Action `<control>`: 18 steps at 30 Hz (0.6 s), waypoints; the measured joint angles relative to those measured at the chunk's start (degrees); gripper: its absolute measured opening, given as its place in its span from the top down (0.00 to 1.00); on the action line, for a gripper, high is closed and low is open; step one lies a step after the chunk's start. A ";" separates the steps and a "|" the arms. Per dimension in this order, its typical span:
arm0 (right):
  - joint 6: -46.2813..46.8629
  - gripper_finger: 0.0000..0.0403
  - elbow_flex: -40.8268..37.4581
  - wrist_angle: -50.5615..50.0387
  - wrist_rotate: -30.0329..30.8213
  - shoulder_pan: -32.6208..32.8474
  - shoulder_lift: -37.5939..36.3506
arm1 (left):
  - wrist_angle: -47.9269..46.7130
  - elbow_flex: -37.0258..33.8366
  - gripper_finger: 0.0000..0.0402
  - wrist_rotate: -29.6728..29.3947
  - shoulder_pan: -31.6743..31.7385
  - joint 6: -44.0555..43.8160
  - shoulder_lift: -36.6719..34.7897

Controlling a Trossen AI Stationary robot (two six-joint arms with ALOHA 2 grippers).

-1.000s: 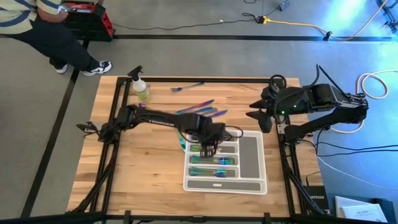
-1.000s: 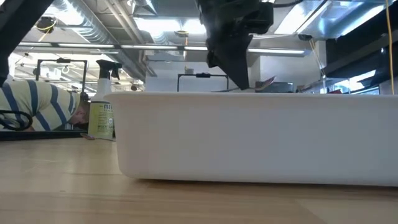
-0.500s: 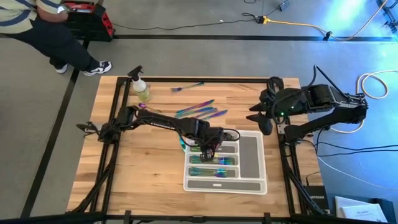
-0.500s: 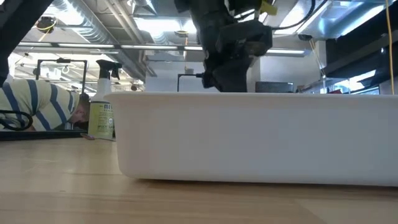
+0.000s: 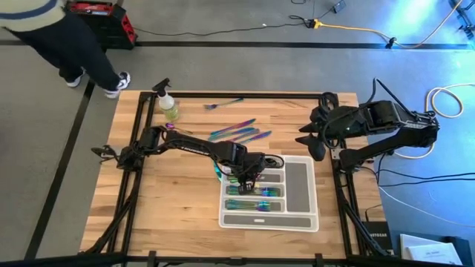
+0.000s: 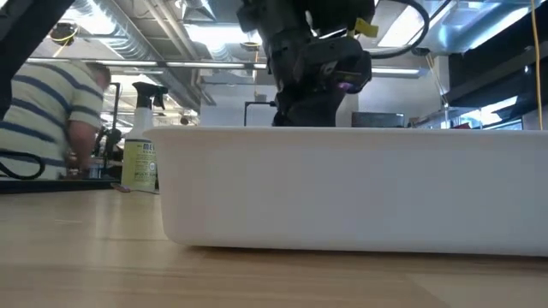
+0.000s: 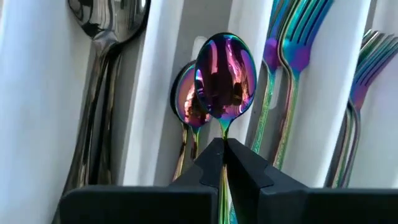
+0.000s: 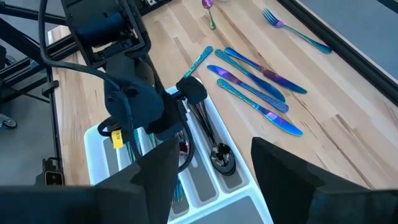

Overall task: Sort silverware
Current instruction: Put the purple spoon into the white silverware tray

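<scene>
A white-grey tray [image 5: 299, 185] sits at the table's middle right, its slots holding rainbow forks [image 7: 292, 50], a rainbow spoon [image 7: 185, 102] and dark spoons [image 7: 106, 37]. My left gripper [image 5: 249, 176] reaches steeply down into the tray, shut on another rainbow spoon [image 7: 225, 74]. In the low view the tray's wall [image 6: 342, 188] hides its fingers. My right gripper [image 5: 308, 141] waits open and high at the table's right edge, nothing between its fingers. Loose rainbow knives [image 5: 241, 133] and a fork [image 5: 223, 104] lie flat on the wood farther back. My left gripper pinches the spoon's neck [image 7: 224, 127], just below the bowl, between its two fingers [image 7: 208, 165]. The fingers slant steeply down from above and lie along the handle. The bowl sticks out past the fingertips over the slot holding the other rainbow spoon; whether it touches the tray, I cannot tell.
A yellow-green spray bottle [image 5: 169, 104] stands at the far left corner, with a small spoon [image 8: 208, 6] on the wood near it. A person [image 6: 51, 120] moves beyond the table's far left side. Bare wood lies left of the tray and along the near edge.
My left gripper has sunk into the tray with the spoon and rolled a little, staying shut; its fingers have dropped behind the tray's wall in the low view. The person beyond the far left corner has straightened up and shifted.
</scene>
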 joint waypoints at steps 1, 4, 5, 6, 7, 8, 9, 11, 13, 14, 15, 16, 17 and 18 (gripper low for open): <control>0.00 0.54 0.00 -0.02 0.02 0.00 0.00 | 0.08 0.00 1.00 -0.12 0.02 0.46 0.00; 0.00 0.54 0.00 0.00 0.06 0.00 0.00 | 0.83 0.00 1.00 -0.17 0.02 2.58 0.00; 0.00 0.54 0.00 0.00 0.07 0.00 0.00 | 1.23 0.00 1.00 -0.19 0.02 3.49 0.00; -0.01 0.54 0.00 0.00 0.08 0.00 0.00 | 1.55 0.00 1.00 -0.19 0.02 4.38 0.00; -0.01 0.54 0.00 0.01 0.10 0.00 0.00 | 1.58 0.00 1.00 -0.20 0.03 5.27 0.00; 0.00 0.54 0.00 0.02 0.14 0.00 0.01 | 1.64 0.00 1.00 -0.21 0.11 5.70 0.00; 0.00 0.54 0.00 0.02 0.21 0.00 0.02 | 1.87 0.00 1.00 -0.20 0.18 6.11 0.00; 0.10 0.54 0.00 0.02 0.31 0.00 0.04 | 1.76 0.00 1.00 -0.18 0.25 6.59 0.00; 0.48 0.54 0.00 0.05 0.33 0.00 0.04 | 0.87 0.00 1.00 -0.20 0.31 6.75 0.00; 0.55 0.54 0.00 0.05 0.33 0.00 0.04 | 0.29 0.00 1.00 -0.22 0.35 6.83 0.00; 0.72 0.54 0.00 0.04 0.31 0.00 0.04 | 0.09 0.00 1.00 -0.20 0.42 6.81 0.00; 0.84 0.54 0.00 0.03 0.31 0.00 0.04 | -0.16 0.02 1.00 -0.22 0.50 6.79 0.00; 0.88 0.54 0.00 0.05 0.31 0.00 0.04 | -0.89 0.02 1.00 -0.20 0.59 6.74 0.00; 0.88 0.54 0.00 0.05 0.31 0.00 0.04 | -1.67 0.02 1.00 -0.24 0.67 6.76 0.00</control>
